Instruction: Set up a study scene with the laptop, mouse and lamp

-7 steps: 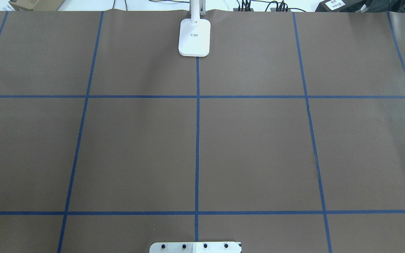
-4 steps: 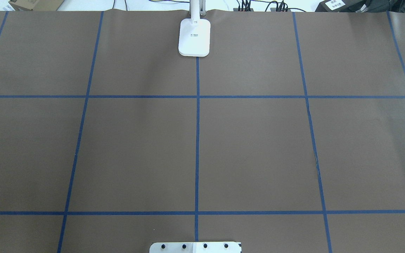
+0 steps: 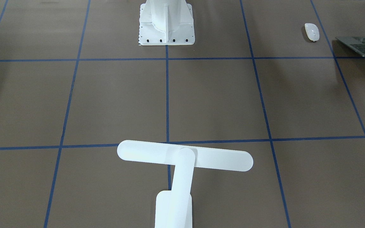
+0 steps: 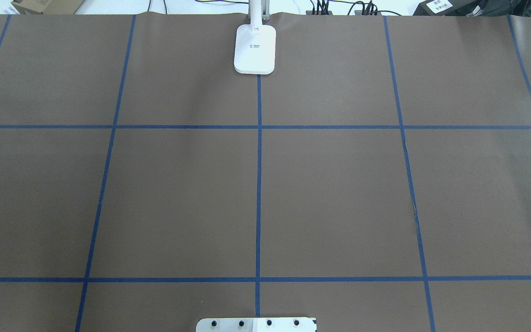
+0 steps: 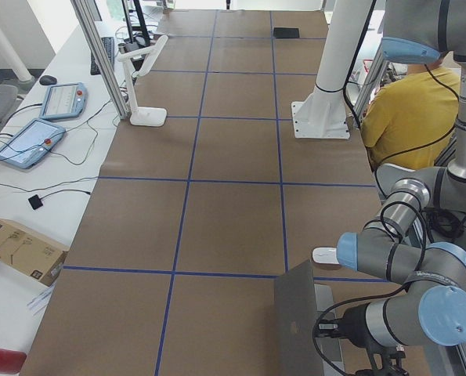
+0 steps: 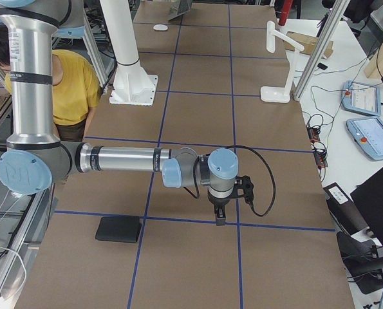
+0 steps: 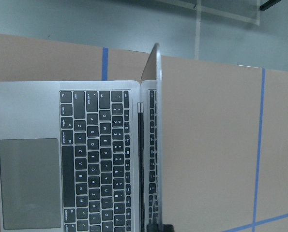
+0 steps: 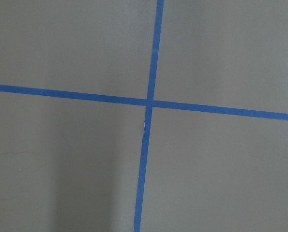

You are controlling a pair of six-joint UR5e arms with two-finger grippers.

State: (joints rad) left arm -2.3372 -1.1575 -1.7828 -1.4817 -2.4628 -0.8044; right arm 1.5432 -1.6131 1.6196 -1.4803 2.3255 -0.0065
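Seen from the front, the laptop (image 3: 364,47) hugs the tabletop's (image 3: 220,101) 2 o'clock edge, mouse (image 3: 311,31) near it, lamp (image 3: 182,158) at 6, broad open middle; whether left claw (image 5: 325,329) or right claw (image 6: 218,219) is apart, I cannot tell.

No visible change on the table (image 4: 178,198) between 0.9 s ago and now (overhead view only)

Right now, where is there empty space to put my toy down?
The middle squares between the lamp and the white pedestal are bare. It is crowded at the robot's left end, where the mouse lies beside the open laptop. At the other end, the right gripper hangs near the black mat.
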